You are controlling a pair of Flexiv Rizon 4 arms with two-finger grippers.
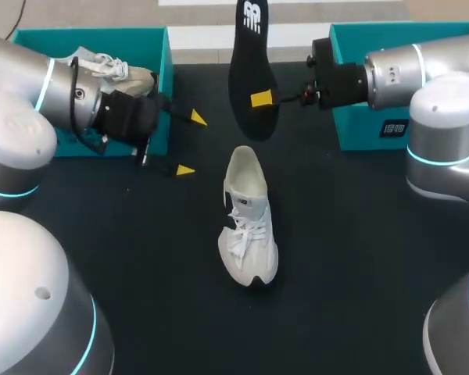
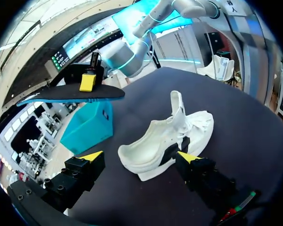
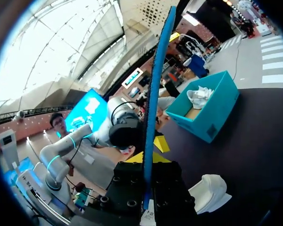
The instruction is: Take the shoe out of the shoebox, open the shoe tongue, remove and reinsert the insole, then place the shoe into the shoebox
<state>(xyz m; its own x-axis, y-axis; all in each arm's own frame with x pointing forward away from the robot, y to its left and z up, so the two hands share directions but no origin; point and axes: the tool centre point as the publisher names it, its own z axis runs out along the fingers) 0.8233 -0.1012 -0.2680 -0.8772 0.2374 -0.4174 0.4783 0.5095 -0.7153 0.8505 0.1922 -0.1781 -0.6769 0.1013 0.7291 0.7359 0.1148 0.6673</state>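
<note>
A white shoe (image 1: 248,223) lies on its sole mid-table, toe toward the near edge; it shows again as the shoe (image 2: 170,141) and its heel (image 3: 210,190). A black insole (image 1: 252,70) hangs in the air beyond the shoe's heel, with my right gripper (image 1: 261,99) shut on its lower end. In the right wrist view the insole (image 3: 153,103) stands edge-on between that gripper's (image 3: 148,157) fingers. My left gripper (image 1: 191,144) is open and empty, left of the shoe's heel. In its own view the left gripper (image 2: 140,156) faces the shoe's side, with the insole (image 2: 70,93) beyond.
A teal shoebox (image 1: 86,35) at the back left holds a second white shoe (image 1: 113,72); my left arm lies in front of it. Another teal box (image 1: 359,117) stands at the back right under my right arm. Bare black tabletop (image 1: 336,258) surrounds the shoe.
</note>
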